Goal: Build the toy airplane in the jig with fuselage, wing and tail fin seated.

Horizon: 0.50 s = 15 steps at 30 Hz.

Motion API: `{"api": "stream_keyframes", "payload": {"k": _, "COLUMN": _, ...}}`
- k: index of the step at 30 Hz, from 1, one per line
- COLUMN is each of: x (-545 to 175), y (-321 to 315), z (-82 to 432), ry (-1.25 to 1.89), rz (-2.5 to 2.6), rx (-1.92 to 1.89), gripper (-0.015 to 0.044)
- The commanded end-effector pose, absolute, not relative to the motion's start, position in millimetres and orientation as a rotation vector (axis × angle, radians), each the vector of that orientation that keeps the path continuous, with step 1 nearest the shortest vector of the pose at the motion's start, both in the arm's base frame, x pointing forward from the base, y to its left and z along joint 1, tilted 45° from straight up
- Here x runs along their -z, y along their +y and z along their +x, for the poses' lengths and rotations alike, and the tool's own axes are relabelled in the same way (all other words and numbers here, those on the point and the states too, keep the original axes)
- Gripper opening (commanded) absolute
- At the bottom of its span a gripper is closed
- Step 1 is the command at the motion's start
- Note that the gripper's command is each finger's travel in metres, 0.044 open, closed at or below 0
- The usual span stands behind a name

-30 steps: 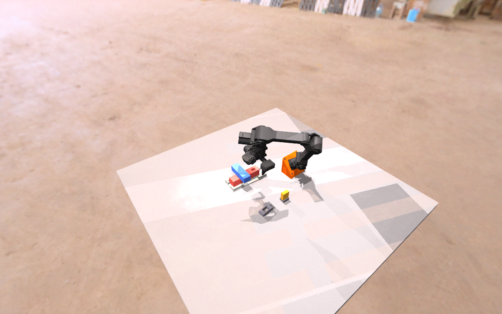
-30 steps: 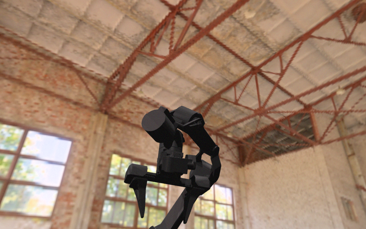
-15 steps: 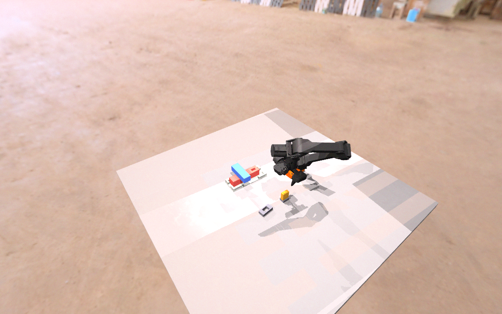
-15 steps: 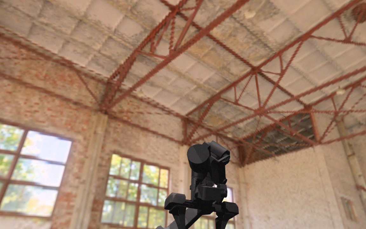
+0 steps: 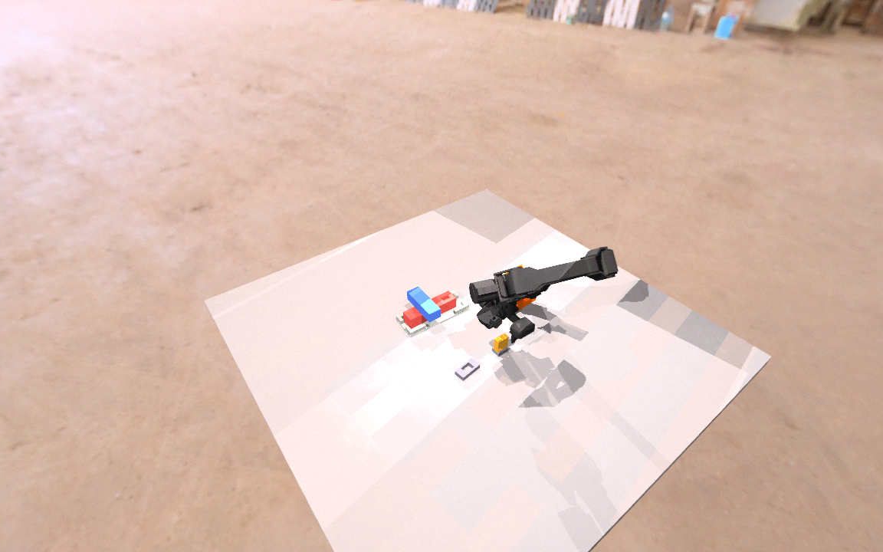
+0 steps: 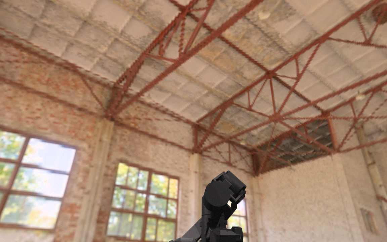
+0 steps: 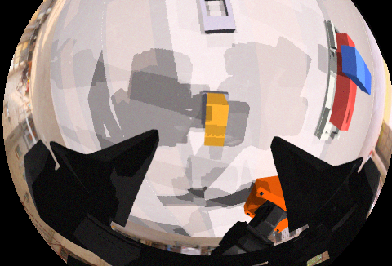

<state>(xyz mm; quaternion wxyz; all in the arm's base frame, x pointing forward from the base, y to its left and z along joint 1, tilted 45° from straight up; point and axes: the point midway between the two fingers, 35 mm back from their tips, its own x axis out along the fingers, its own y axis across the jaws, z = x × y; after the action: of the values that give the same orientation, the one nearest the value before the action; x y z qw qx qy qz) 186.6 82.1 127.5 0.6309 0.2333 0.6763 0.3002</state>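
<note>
The red fuselage (image 5: pixel 412 317) (image 7: pixel 342 107) lies along the pale jig (image 5: pixel 461 307) (image 7: pixel 323 126). The blue wing (image 5: pixel 422 302) (image 7: pixel 355 67) lies across the top of the fuselage; its tab is hidden. An open socket shows at the fuselage's other end in the top view. The yellow-orange tail fin (image 5: pixel 500 341) (image 7: pixel 216 117) stands upright in a small grey holder (image 5: pixel 500 351). My gripper (image 7: pixel 217 139) is wide open and empty, above the tail fin, which shows between the fingertips in the wrist view. The exterior view does not show the fingers.
An empty grey-lilac frame-shaped holder (image 5: pixel 461 373) (image 7: pixel 210 24) lies on the table near the tail fin. The orange arm base (image 5: pixel 526 302) (image 7: pixel 265 192) is partly hidden behind the arm in the top view. The jig with fuselage and wing is at the right in the wrist view.
</note>
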Motion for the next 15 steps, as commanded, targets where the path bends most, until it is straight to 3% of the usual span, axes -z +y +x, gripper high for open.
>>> {"api": "stream_keyframes", "payload": {"k": 1, "x": -124.0, "y": 86.3, "z": 185.6, "ry": 1.547, "rz": 0.54, "rx": -0.688, "gripper": 0.044}}
{"api": "stream_keyframes", "payload": {"k": 15, "x": -108.4, "y": 101.0, "z": 185.2, "ry": 1.546, "rz": 0.538, "rx": -0.686, "gripper": 0.044}}
